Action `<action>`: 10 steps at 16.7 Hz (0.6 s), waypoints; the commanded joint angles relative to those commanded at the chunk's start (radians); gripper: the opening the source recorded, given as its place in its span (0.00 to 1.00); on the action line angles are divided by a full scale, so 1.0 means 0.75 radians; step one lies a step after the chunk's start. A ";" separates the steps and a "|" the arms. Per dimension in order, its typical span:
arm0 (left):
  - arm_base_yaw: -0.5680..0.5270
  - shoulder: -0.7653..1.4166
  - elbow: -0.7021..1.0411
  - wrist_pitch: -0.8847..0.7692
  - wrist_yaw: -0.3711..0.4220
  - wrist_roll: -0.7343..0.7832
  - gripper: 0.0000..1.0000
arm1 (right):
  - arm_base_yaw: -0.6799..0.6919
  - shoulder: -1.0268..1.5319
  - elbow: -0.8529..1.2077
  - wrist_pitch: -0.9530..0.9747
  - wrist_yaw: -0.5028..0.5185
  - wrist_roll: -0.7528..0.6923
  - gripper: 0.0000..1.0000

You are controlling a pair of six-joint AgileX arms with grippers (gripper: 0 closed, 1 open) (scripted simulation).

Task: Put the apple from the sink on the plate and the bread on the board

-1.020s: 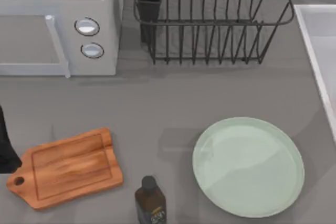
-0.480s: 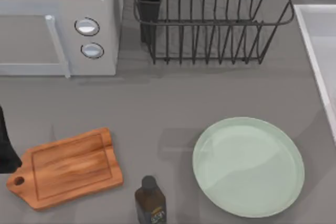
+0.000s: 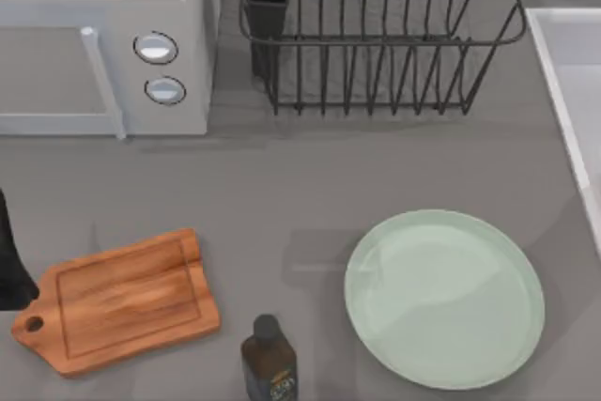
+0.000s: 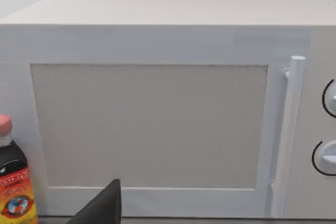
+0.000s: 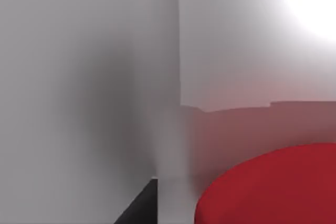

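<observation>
The sink (image 3: 575,91) runs off the top view's right edge, its basin cut away. The dark bottle (image 3: 269,362) is clipped at the bottom edge. The left arm (image 3: 11,265) shows as a dark sliver at the left edge. In the right wrist view, the apple (image 5: 273,187) is cut off at the lower right corner.

Honestly nothing has moved in the top view over the last second. The plate (image 3: 444,299), the board (image 3: 120,299) and the dark bottle (image 3: 269,361) sit exactly where they were, and the left arm (image 3: 11,265) hasn't budged from the table's left edge.
</observation>
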 joint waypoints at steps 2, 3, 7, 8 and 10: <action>0.000 0.000 0.000 0.000 0.000 0.000 1.00 | 0.000 0.000 0.000 0.000 0.000 0.000 0.02; 0.000 0.000 0.000 0.000 0.000 0.000 1.00 | 0.000 0.000 0.000 0.000 0.000 0.000 0.00; 0.000 0.000 0.000 0.000 0.000 0.000 1.00 | 0.000 0.000 0.000 0.000 0.000 0.000 0.00; 0.000 0.000 0.000 0.000 0.000 0.000 1.00 | 0.000 0.000 0.000 0.000 0.000 0.000 0.00; 0.000 0.000 0.000 0.000 0.000 0.000 1.00 | 0.000 0.000 0.000 0.000 0.000 0.000 0.00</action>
